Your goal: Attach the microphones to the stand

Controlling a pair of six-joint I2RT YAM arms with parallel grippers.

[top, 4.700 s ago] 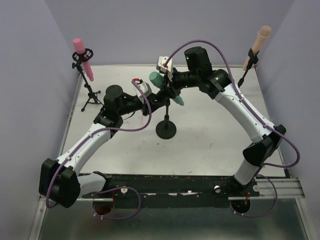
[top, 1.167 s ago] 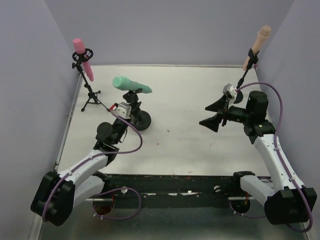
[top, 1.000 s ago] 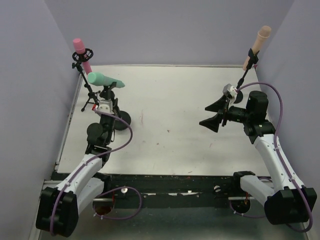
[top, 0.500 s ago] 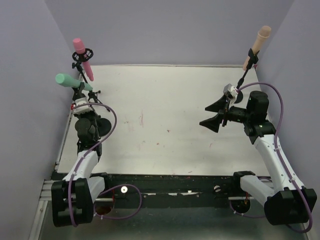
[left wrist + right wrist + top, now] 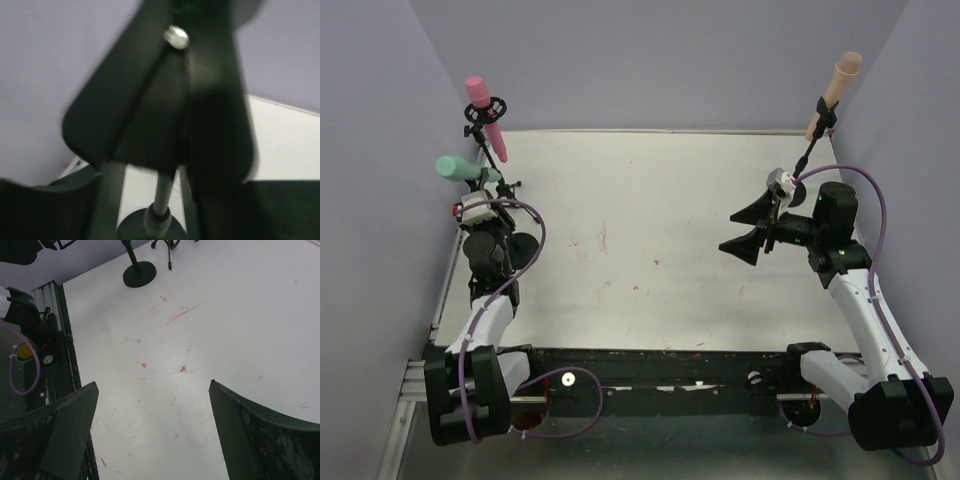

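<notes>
Left end effector (image 5: pixel 488 200) looks half open, arm reaching far left; right end effector (image 5: pixel 740 230) spread wide.

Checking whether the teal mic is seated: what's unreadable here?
- Left end effector grip on the stand: left wrist view blurred; in the top view the left arm covers it.
- Teal mic clip: too small, top view.
- Peach mic's stand base: behind the right arm, top view.

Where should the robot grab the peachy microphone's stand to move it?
Probably the thin black pole below the clip holding the peach microphone. Come from the front left, where the open right gripper is; walls stand close behind and to its right, and the slim pole fits between fingers.
</notes>
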